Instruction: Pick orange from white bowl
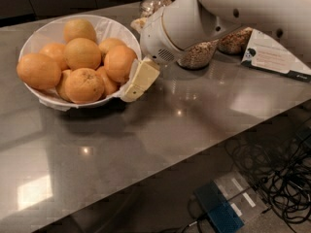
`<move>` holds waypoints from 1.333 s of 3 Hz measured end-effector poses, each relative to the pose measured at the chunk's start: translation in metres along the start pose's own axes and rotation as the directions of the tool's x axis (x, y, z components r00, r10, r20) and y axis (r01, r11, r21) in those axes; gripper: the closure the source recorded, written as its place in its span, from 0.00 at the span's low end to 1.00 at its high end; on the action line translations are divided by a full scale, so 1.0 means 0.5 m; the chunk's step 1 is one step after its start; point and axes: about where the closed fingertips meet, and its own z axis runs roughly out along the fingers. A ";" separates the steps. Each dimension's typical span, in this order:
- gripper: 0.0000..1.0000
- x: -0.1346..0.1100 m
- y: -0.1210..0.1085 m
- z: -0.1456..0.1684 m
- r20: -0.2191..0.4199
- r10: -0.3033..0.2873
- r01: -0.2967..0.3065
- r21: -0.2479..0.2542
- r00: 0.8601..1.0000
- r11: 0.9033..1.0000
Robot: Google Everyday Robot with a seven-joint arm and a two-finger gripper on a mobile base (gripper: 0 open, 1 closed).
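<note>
A grey stone countertop [204, 115] fills most of your view. The robot's bulky white arm [233, 8] reaches in from the upper right. At the left stands the wide, shallow white bowl [41, 33], piled with round oranges [82, 53], none lifted. Glass jars of cereal [197, 57] sit behind the arm. Your cream gripper [138, 79] rests against the bowl's right rim, outside it; you can't make out whether it is spread or pinching.
</note>
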 end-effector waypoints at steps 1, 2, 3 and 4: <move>0.00 -0.005 -0.002 0.006 0.027 0.012 -0.013 0.006 1.000 1.000; 0.00 0.007 -0.015 0.015 0.014 0.014 -0.015 0.025 1.000 1.000; 0.00 0.014 -0.031 0.027 -0.008 -0.002 0.003 0.035 1.000 0.999; 0.03 0.023 -0.042 0.030 -0.030 -0.009 0.010 0.050 1.000 0.999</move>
